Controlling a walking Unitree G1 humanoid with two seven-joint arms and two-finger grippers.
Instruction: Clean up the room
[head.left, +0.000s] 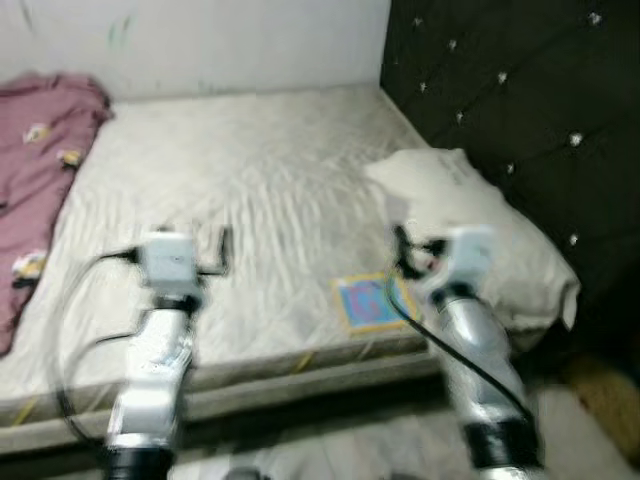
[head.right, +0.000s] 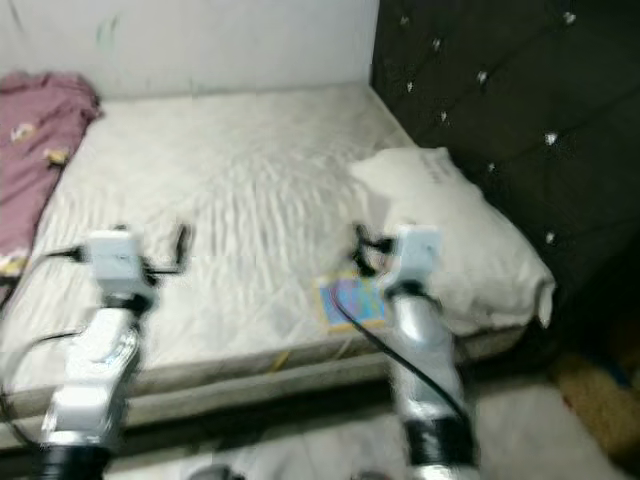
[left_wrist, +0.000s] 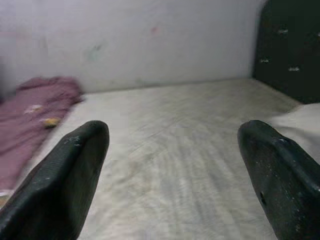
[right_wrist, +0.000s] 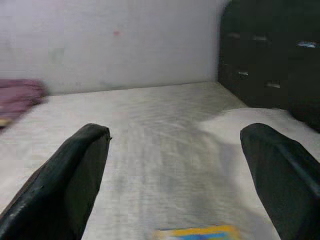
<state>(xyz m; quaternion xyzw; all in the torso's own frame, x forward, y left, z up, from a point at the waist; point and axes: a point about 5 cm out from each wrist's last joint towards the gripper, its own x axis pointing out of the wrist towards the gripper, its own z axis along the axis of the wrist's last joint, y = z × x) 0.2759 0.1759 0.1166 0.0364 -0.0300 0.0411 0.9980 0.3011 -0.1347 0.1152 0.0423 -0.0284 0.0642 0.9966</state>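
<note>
Bed (head.left: 250, 180): bare mattress, both our arms raised over its near edge.

Left gripper (left_wrist: 172, 165): fingers spread wide, holding nothing. Pink blanket (head.left: 40, 160) lies well off to its left, bunched along the bed's left side.

Right gripper (right_wrist: 175, 170): fingers spread wide, holding nothing. Small colourful flat item, perhaps a book or card (head.left: 370, 300), lies just below and ahead of it near the mattress edge. White pillow (head.left: 480, 230) sits just to its right, against the dark headboard (head.left: 500, 90).

Handling, as we judge: book thin, light, stiff; take it by an edge. Blanket and pillow soft; pinch a fold or corner.

Containers: none seen.
</note>
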